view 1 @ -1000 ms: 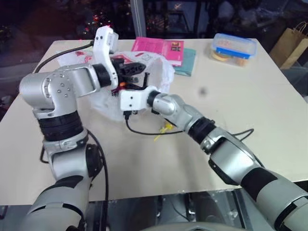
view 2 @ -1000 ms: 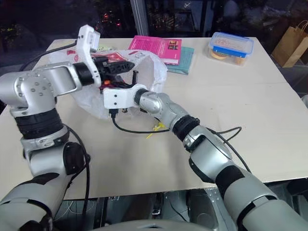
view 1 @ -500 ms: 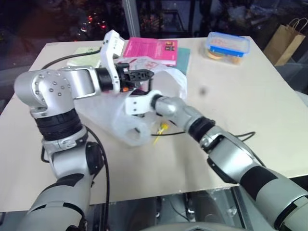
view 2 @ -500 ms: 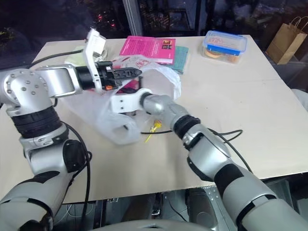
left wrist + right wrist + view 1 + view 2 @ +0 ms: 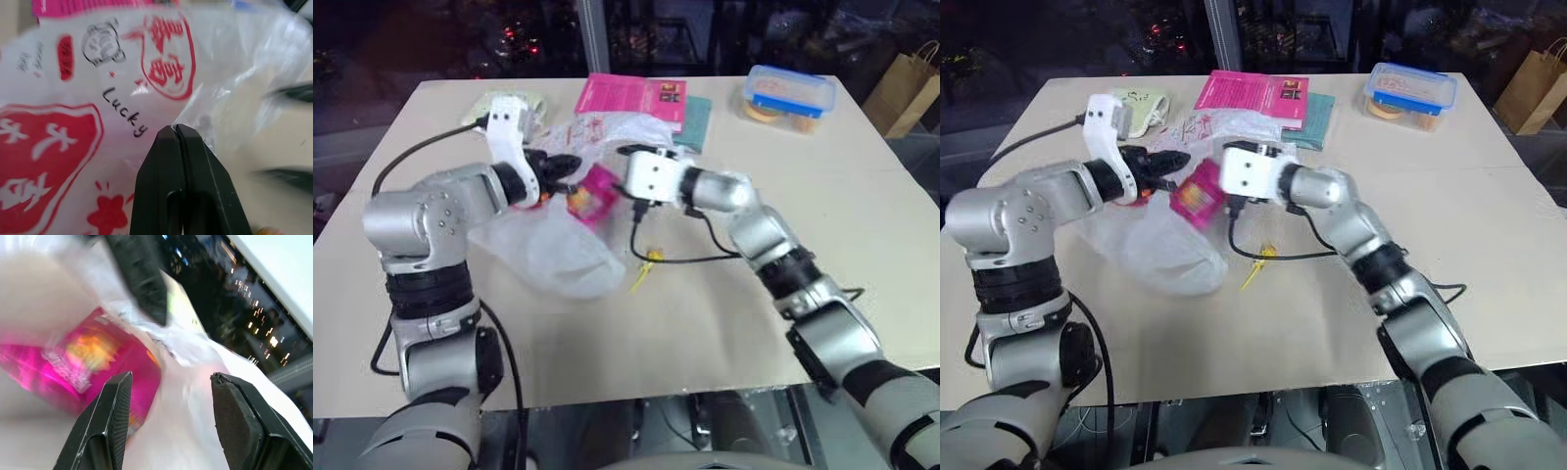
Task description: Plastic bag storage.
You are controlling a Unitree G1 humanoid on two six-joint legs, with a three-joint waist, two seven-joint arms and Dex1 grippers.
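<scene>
The plastic bag [image 5: 548, 250], thin translucent white with red print [image 5: 44, 142], lies crumpled on the table's left half with its top edge lifted. My left gripper [image 5: 174, 128] is shut on a fold of that film at the bag's mouth [image 5: 570, 168]. A small shiny magenta snack packet [image 5: 594, 196] hangs tilted at the mouth, blurred. My right gripper [image 5: 171, 378] stands open just to the right of the packet, with its fingers apart and nothing gripped between them. Past those fingers I see the packet [image 5: 93, 362] and a black finger of the left gripper.
At the back of the table [image 5: 862, 215] lie a pink book [image 5: 631, 98] on a teal one [image 5: 697, 125] and a blue-lidded clear box [image 5: 788, 93]. A small yellow item [image 5: 646, 262] and a black cable [image 5: 695, 258] lie beside the bag. A brown paper bag [image 5: 906, 88] stands beyond the right edge.
My right gripper has opened and drawn back to the right out of the bag, and the magenta packet now shows at the bag's mouth. The left hand has sunk a little with the bag.
</scene>
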